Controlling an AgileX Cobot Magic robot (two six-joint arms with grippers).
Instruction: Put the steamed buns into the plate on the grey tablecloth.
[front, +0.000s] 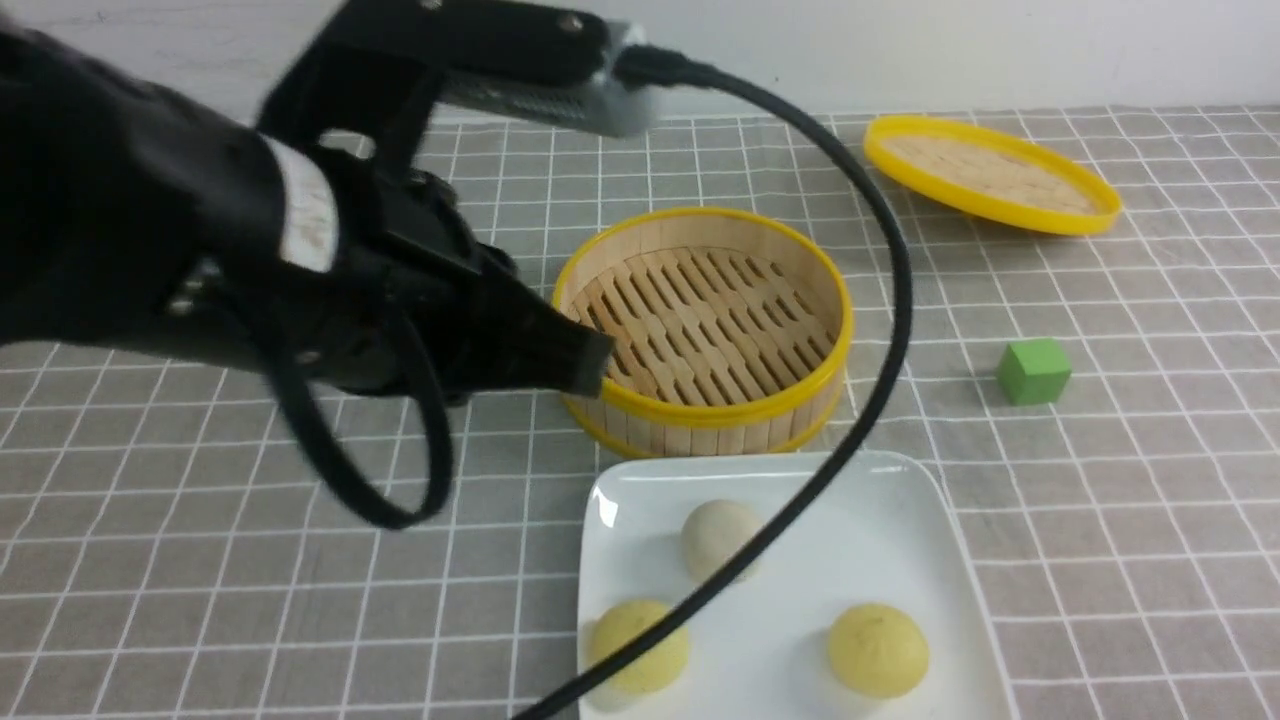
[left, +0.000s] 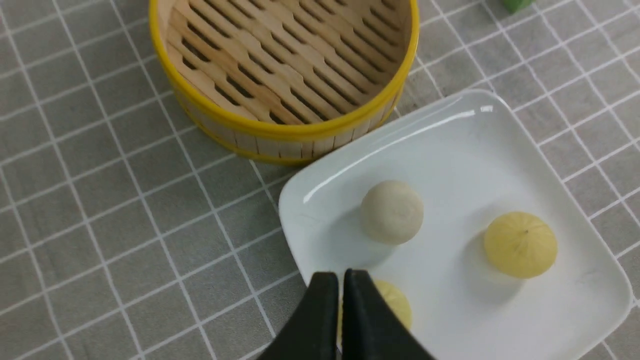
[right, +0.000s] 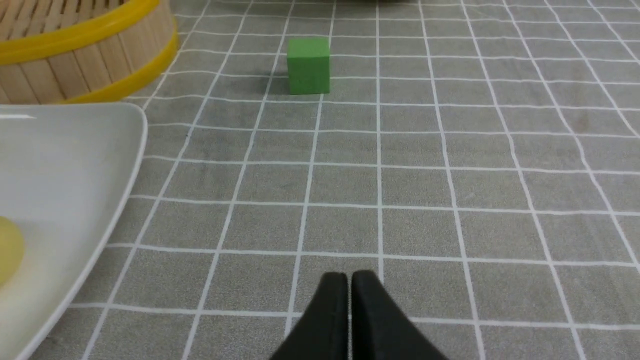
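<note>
Left gripper (left: 341, 275) was pinched shut on nothing, hanging above the near-left part of the plate (left: 450, 140), over one of the yellow buns (left: 397, 305). Right gripper (right: 348, 276) was closed and empty too, low over bare grey tablecloth (right: 450, 190) off the plate's right edge. I judged both sat that way because there was nothing left to carry. All three steamed buns lay on the plate: the off-white bun (left: 391, 212) toward the back, the other yellow bun (left: 520, 244) to the right, and each well apart from the others. The steamer basket (front: 700, 412) just behind the plate stood empty.

From the front I got the whole layout, including the lid (front: 990, 185) resting far back on the right and the green cube (front: 1034, 370) (no part of the job). There, though, the left arm's cable (front: 890, 300) cut across the plate and two of the buns, and the right gripper was out of frame. My left wrist camera gave a clean look at two buns and the basket's bare slats, with the third bun partly hidden behind the gripper's fingers. My right wrist camera alone showed the right gripper, plus only a sliver of yellow bun at the plate's edge.
</note>
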